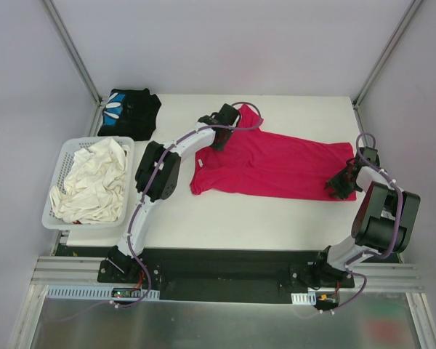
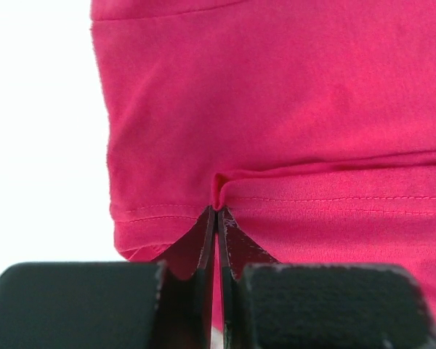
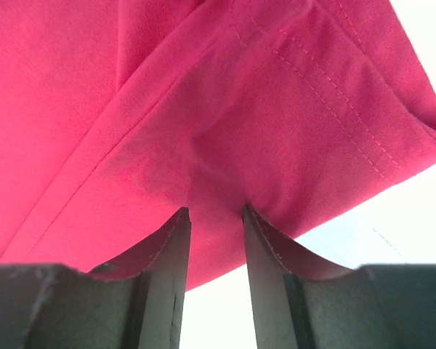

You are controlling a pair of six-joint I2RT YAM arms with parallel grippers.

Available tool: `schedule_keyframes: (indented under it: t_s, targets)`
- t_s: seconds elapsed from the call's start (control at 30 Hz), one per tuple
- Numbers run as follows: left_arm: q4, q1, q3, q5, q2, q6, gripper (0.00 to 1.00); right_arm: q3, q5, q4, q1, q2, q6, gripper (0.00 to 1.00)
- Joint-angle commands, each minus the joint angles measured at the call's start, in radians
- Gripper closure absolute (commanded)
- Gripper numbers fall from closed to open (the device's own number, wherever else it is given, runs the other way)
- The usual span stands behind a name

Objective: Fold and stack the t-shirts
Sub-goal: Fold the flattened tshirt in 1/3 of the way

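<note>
Top external, black t-shirt (image 1: 131, 113), basket (image 1: 64, 161), left wrist, pinched magenta t-shirt (image 2: 276, 109)

The bright pink-red soft cloth t-shirt (image 1: 276, 163) was one plain colour all over, with no picture on it, and its stitching was the same pink-red. The black folded cloth t-shirt (image 1: 134, 113) had a blue and white print. The white plastic lattice basket (image 1: 64, 156) held crumpled creamy white cloth (image 1: 94, 182). The flat table top (image 1: 225, 218) was white. The left robot arm (image 1: 134, 218) and the right robot arm (image 1: 341, 254) were white and black, with thin purple cables (image 1: 400, 214). The left gripper (image 2: 218, 211) and the right gripper (image 3: 216, 211) had black fingers
</note>
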Motion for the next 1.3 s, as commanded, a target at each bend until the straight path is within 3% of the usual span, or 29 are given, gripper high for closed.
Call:
schedule_keyframes:
  t_s: [0.0, 0.93, 1.27]
  targets:
    - [-0.016, -0.006, 0.066, -0.096, -0.013, -0.005, 1.00, 0.008, 0.007, -0.004, -0.007, -0.008, -0.006, 0.62]
    - [-0.014, 0.001, 0.111, -0.205, -0.026, -0.003, 1.00, 0.020, 0.026, -0.012, -0.007, 0.015, -0.017, 0.62]
    - [-0.016, -0.006, 0.095, -0.165, -0.001, -0.028, 1.00, 0.023, 0.024, -0.012, -0.007, 0.011, -0.017, 0.62]
